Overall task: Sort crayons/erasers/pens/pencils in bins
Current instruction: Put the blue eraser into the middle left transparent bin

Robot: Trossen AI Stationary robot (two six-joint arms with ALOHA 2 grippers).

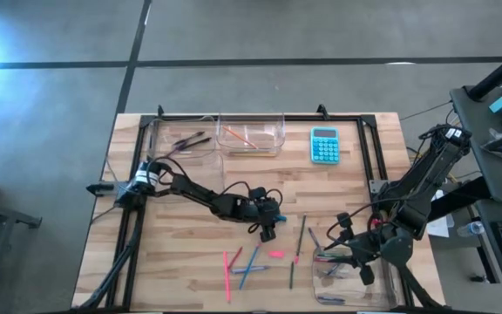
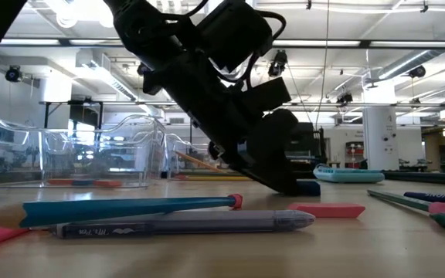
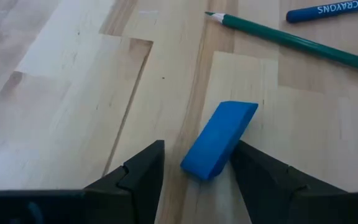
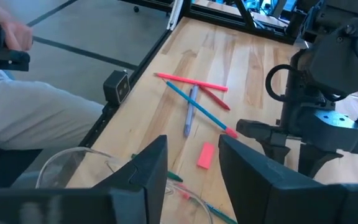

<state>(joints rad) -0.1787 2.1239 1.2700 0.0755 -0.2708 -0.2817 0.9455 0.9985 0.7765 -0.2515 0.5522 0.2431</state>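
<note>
1. Nearest the left arm's wrist camera, the left gripper [image 3: 194, 180] is low over the bench [image 3: 61, 106] with its fingers [image 3: 143, 177] spread, one on each side of the blue eraser [image 3: 219, 147]; nothing is gripped yet.
2. The blue eraser lies flat on the wood and slants across the gap between the fingers, so a straight close would likely catch two opposite corners first.
3. It is judged light, slightly soft and rubbery (good friction against the pads), with no fragility to worry about; the two long flat sides look like the place to take hold, near mid-length, after turning the wrist to square up with them.
4. Just beyond it lie a green pencil [image 3: 291, 42] and a blue crayon [image 3: 334, 9], clear of the fingers.
5. A pink eraser [image 4: 206, 155] lies loose on the bench, near the crossed pens and sticks.
6. The right gripper [image 4: 191, 168] hovers over the bin [image 1: 356, 279] at the near right corner, fingers apart and holding nothing.
7. Farthest off, the other bins [image 1: 251, 135] stand along the back edge beside a turquoise calculator [image 1: 324, 145].
</note>
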